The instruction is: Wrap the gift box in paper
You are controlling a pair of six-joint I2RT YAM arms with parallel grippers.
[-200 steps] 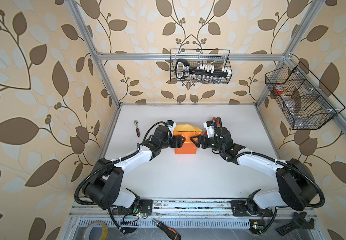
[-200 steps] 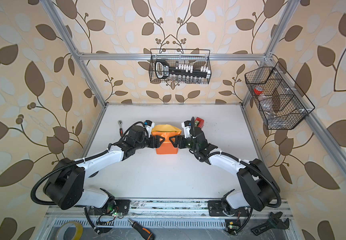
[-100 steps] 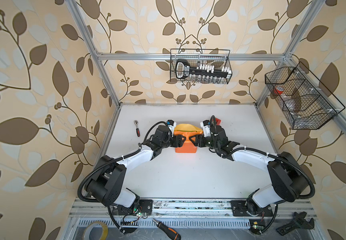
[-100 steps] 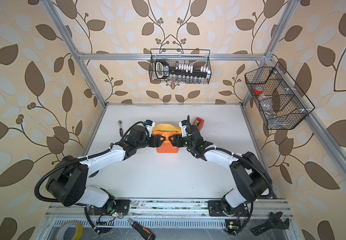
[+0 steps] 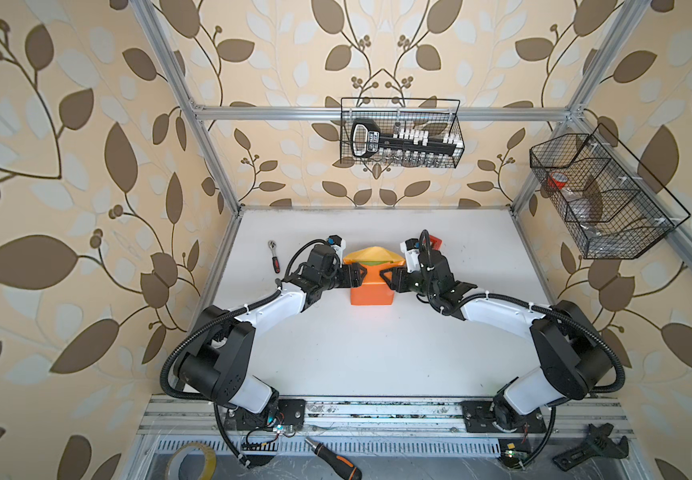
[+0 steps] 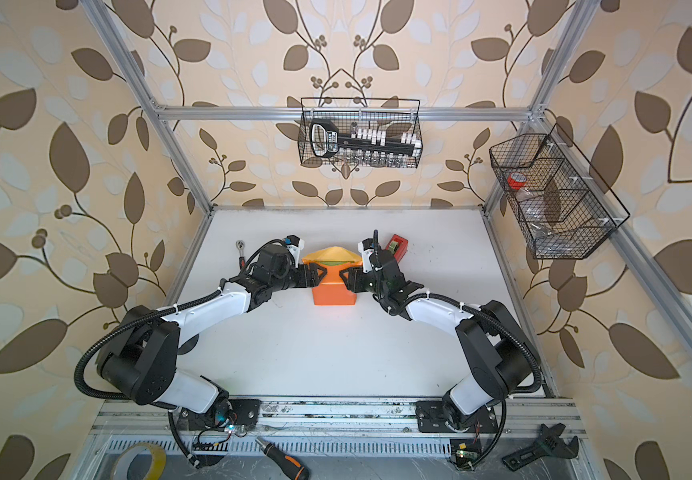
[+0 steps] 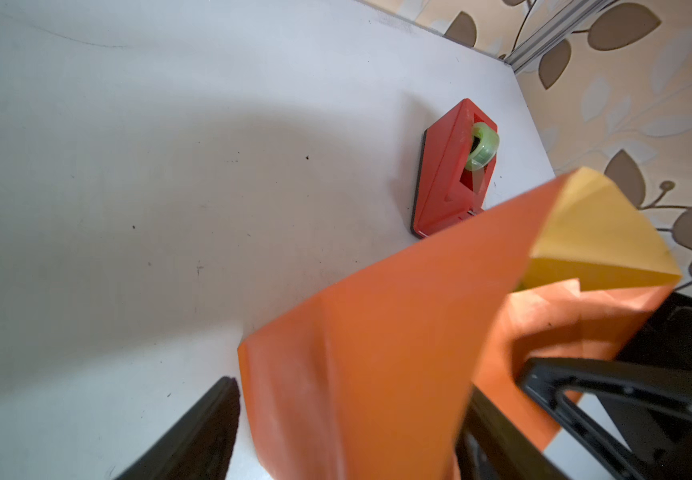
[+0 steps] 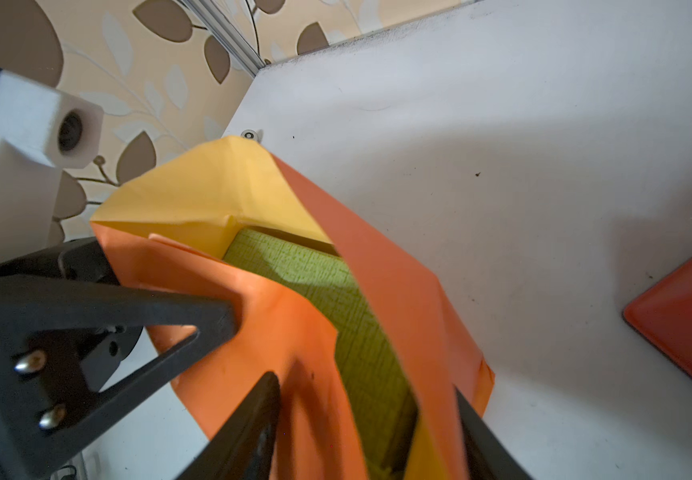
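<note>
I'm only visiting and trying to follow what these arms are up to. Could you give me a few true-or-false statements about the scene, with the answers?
1. Part of the green gift box shows through a gap in the paper. True.
2. The red tape dispenser is held by a gripper. False: it stands free on the table.
3. The left gripper and right gripper are on opposite sides of the gift box. True.
4. The paper lies flat and unfolded. False: it is folded up around the gift box.
</note>
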